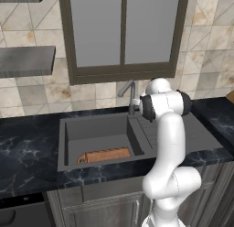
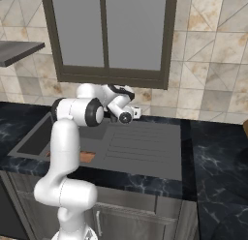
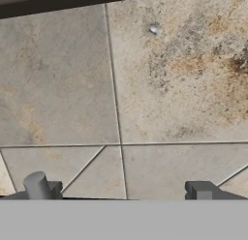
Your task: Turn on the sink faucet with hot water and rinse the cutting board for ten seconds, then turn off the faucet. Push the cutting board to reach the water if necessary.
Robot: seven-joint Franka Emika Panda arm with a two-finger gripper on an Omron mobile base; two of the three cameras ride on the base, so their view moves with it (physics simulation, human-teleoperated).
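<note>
The sink faucet [image 1: 131, 96] stands upright behind the dark grey sink [image 1: 66, 146], its spout angled left over the basin. The cutting board [image 1: 104, 154], reddish-brown, lies in the basin along its front wall; a sliver of the cutting board [image 2: 87, 157] shows behind my arm. My gripper [image 3: 118, 191] is open, with its fingertips [image 3: 201, 190] far apart and nothing between them. It faces the tiled wall, just right of the faucet's top. A grey round stub [image 3: 37, 185] beside the left fingertip seems to be the faucet's top. Water is out of view.
The ribbed drainboard [image 2: 140, 142] lies right of the basin. Black marbled countertop [image 1: 27, 153] runs on both sides. A dark-framed window [image 1: 123, 34] sits above the faucet, and a grey shelf [image 1: 25, 60] hangs at the upper left.
</note>
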